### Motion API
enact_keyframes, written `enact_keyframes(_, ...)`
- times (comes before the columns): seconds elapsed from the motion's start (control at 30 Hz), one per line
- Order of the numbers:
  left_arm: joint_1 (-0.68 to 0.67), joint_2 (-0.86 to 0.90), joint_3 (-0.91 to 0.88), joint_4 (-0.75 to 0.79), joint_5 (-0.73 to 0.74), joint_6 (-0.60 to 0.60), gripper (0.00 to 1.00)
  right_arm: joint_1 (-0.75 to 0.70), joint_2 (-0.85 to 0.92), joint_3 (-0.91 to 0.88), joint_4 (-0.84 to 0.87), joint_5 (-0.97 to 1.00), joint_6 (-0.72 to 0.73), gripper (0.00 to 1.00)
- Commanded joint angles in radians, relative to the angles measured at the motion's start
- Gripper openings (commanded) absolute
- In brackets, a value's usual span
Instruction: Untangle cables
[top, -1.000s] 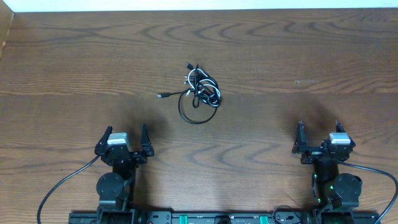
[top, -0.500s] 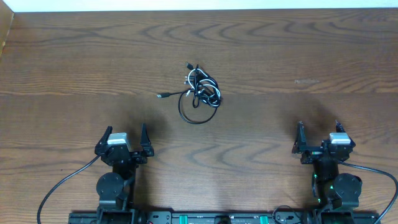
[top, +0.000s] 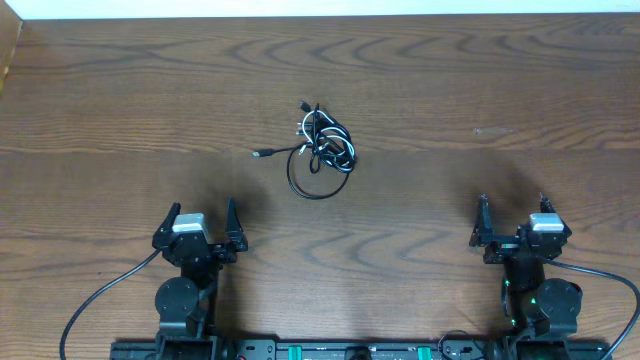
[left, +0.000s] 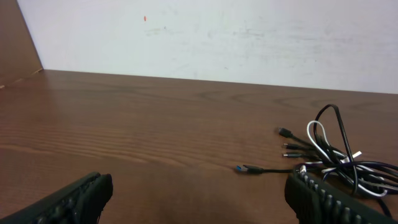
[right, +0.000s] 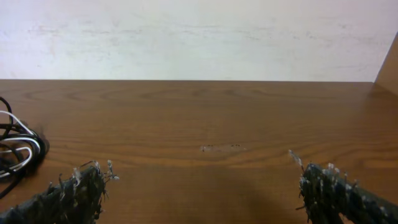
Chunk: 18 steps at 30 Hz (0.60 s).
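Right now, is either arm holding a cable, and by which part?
Nothing is held. The left tool and the right tool both stand open, well apart from the cables, which lie bunched on the table.

- The cables lie in one small tangled bundle on the wooden surface, mostly black with one white.
- One black loop hangs out toward the near side; a plug end points left.

Cables black, one white; table dark brown woodgrain; wall off-white.
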<state>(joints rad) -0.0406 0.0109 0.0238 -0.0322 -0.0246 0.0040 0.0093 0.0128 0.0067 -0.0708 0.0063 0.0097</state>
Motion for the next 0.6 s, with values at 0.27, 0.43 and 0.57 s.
enact_keyframes(0.27,0.005,0.029,0.023,-0.084,-0.005,-0.008,0.93,-0.009,-0.007,-0.001,-0.005,-0.006,-0.015,0.99)
enact_keyframes(0.43,0.005,0.098,0.05,-0.084,-0.013,-0.008,0.93,-0.009,-0.007,-0.001,-0.005,-0.006,-0.015,0.99)
enact_keyframes(0.57,0.005,0.188,0.088,-0.084,-0.016,-0.008,0.94,-0.009,-0.007,-0.001,-0.005,-0.006,-0.015,0.99)
